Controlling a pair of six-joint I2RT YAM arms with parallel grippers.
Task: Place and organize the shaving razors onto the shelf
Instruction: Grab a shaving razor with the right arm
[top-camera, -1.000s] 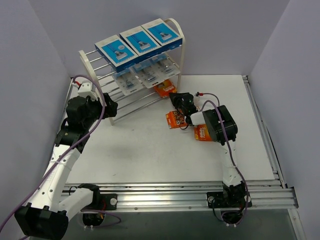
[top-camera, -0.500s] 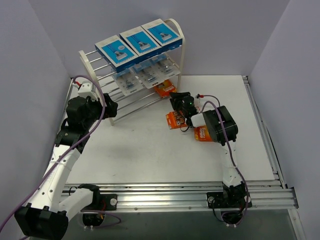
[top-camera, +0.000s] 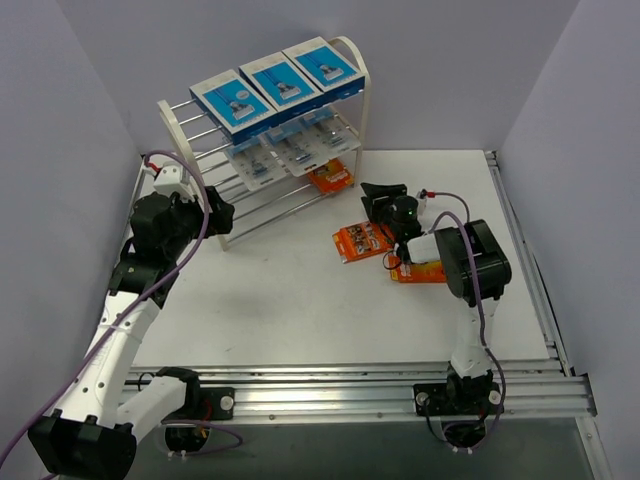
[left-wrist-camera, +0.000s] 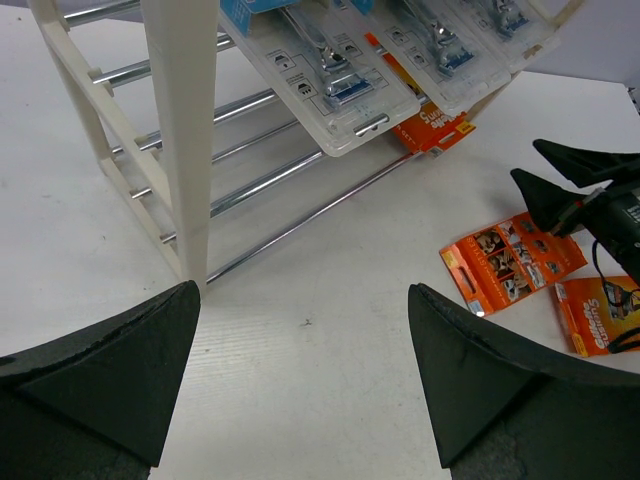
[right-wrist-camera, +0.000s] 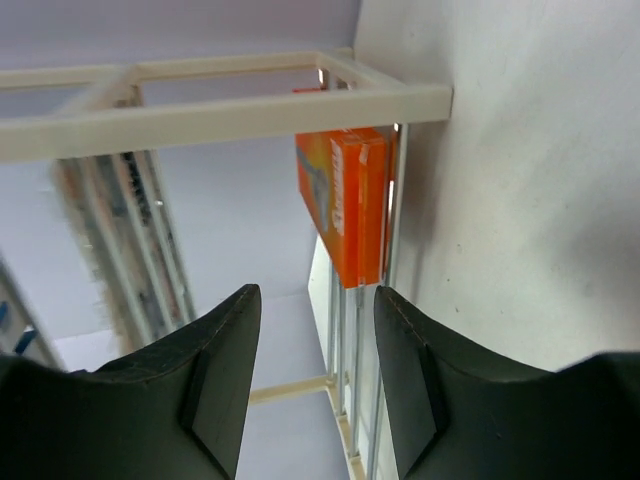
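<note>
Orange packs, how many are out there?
3 orange packs: one low on the shelf, one flat on the table, one beside it, partly under the right arm.

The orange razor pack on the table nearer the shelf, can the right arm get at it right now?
Probably yes. That orange pack lies flat and uncovered on the table, just beside the right gripper, whose jaws stand open and empty.

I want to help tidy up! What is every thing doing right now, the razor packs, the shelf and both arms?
Shelf: standing upright.
Blue boxes: three on its top tier.
Clear blister packs: on the second tier.
Orange pack: on a lower tier.
Other two orange packs: flat on the table.
Left gripper: jaws open, empty.
Right gripper: jaws open, empty.
</note>
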